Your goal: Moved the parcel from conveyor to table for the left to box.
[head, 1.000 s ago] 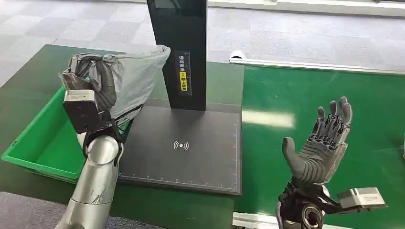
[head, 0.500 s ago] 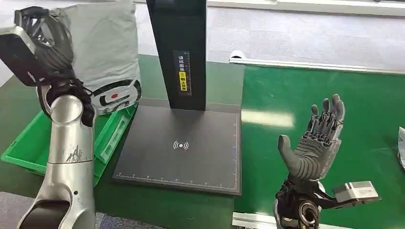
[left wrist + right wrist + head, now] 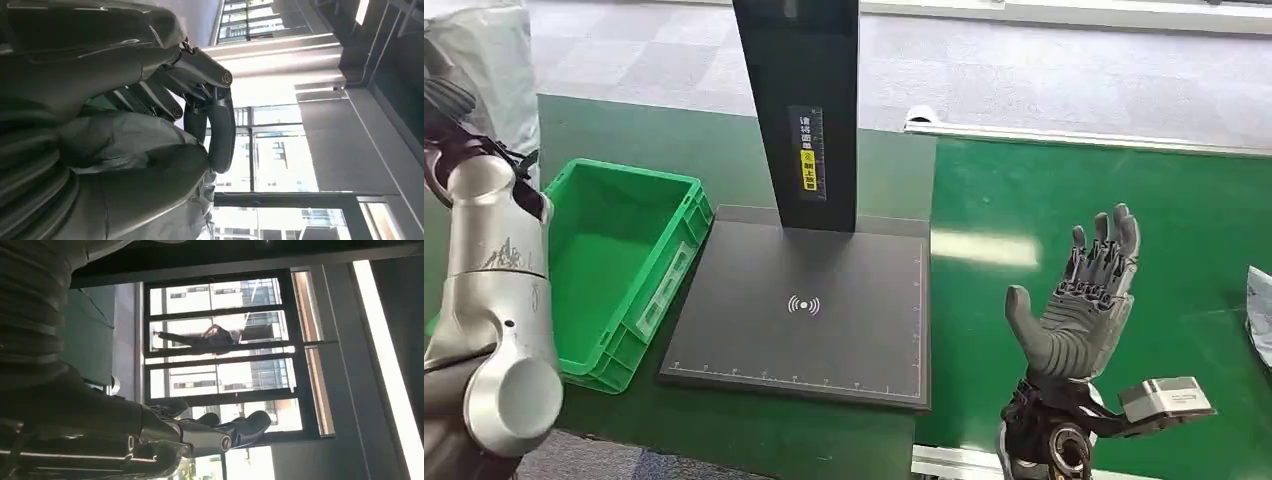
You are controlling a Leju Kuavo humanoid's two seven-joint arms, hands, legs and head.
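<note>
Swinging up and far left, your left hand (image 3: 150, 100) now grips the grey parcel (image 3: 484, 80) clear of the green box (image 3: 659, 250), so boxing remains, while your right hand (image 3: 1084, 300) stays spread wide.

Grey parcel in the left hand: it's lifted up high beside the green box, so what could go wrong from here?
1. The parcel is a soft bag, crumpled in the left hand; it might slip or sag out before release.
2. It sits near the head view's edge, beyond the green box; dropped from there, it could miss.
3. Another parcel is at the conveyor's edge while the right hand is open and raised; it may pass unpicked.
</note>
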